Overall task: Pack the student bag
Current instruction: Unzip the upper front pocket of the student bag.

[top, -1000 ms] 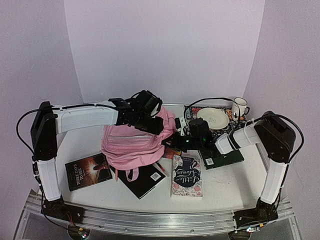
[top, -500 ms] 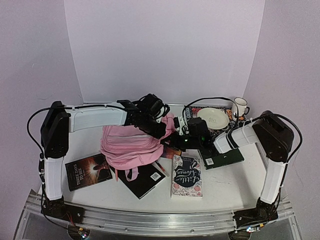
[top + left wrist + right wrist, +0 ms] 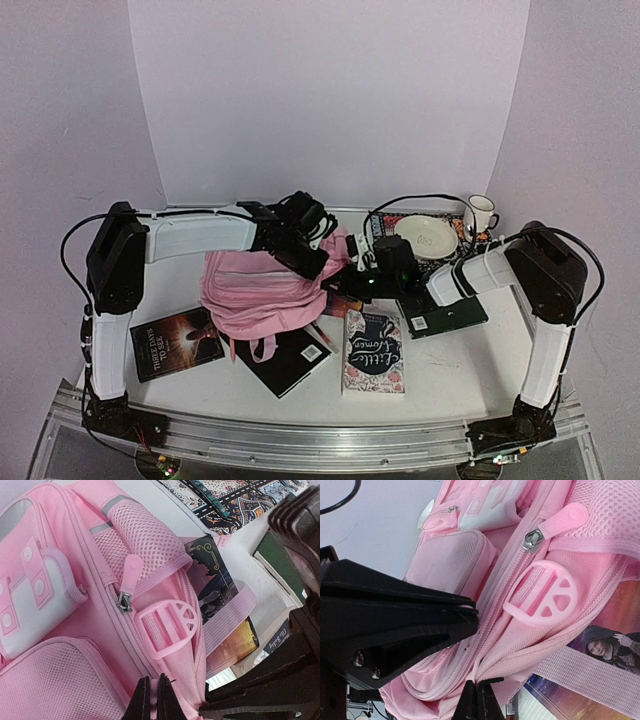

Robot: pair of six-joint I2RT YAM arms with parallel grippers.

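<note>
We record the large soft pink fabric backpack (image 3: pixel 262 290) lying slumped left of centre on the white table (image 3: pixel 450 370), paler snap pocket and mesh pockets facing up, its near edge overlapping a black book (image 3: pixel 290 362).

The top external camera looks down from above and behind the arm bases, taking in the whole table (image 3: pixel 450 375). Each wrist camera sits close behind its fingertips, facing along them. Both share one patch of the student bag (image 3: pixel 75 670): the buckle (image 3: pixel 167 627) and zipper pull (image 3: pixel 131 575) just ahead of the left gripper (image 3: pixel 152 695) and right gripper (image 3: pixel 476 697), from opposite sides.
</note>
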